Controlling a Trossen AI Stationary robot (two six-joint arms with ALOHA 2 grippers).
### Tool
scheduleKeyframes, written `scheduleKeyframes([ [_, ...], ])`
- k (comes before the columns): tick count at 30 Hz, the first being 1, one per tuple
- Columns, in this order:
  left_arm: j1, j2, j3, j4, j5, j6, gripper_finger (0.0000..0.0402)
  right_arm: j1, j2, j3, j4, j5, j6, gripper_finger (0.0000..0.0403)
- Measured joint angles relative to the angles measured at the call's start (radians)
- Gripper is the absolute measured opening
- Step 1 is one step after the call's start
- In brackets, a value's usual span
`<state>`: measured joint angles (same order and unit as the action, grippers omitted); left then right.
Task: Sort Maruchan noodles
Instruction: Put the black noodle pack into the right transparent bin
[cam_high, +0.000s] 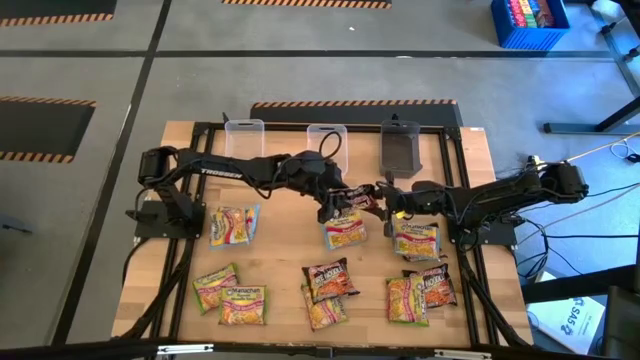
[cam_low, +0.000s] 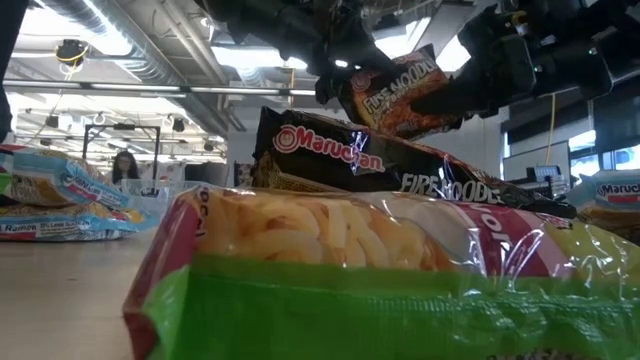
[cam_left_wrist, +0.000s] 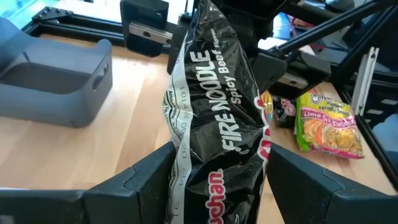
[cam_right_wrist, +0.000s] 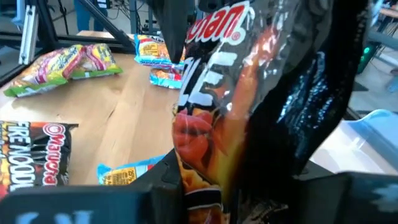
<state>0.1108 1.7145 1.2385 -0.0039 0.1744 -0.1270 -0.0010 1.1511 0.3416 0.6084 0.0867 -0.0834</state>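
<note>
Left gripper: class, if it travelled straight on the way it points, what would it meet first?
The dark Fire Noodle packet, already between the left gripper's open fingers. Just behind it is probably the right gripper holding the packet's far end, though depth is unclear.

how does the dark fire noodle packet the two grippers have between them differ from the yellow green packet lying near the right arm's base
The dark maroon-black Fire Noodle packet hangs in the air above the wooden table, crumpled, between the left gripper and right gripper. The yellow-green lime packet lies flat on the table, touched by neither gripper. The dark one reads Spicy Beef; the other shows pale noodles on bright print. Both are small square ramen packets.
</note>
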Motion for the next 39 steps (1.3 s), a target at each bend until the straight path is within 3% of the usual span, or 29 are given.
scheduleKeyframes([
  [6,-0.001,0.000,0.000,0.010,-0.006,0.006,0.0215,0.000,0.000,0.000,0.013,-0.001,0.001,0.0115],
  [17,0.000,0.000,-0.001,0.015,0.004,0.009,0.0117,0.001,0.000,-0.001,0.019,-0.029,0.006,0.0120],
  [30,0.024,-0.015,-0.003,-0.017,-0.005,0.031,0.0058,0.000,-0.050,0.003,-0.017,0.011,0.000,0.0253],
  [39,0.086,-0.099,-0.001,-0.086,-0.083,0.186,0.0049,0.000,-0.243,0.000,-0.329,0.050,0.019,0.0270],
])
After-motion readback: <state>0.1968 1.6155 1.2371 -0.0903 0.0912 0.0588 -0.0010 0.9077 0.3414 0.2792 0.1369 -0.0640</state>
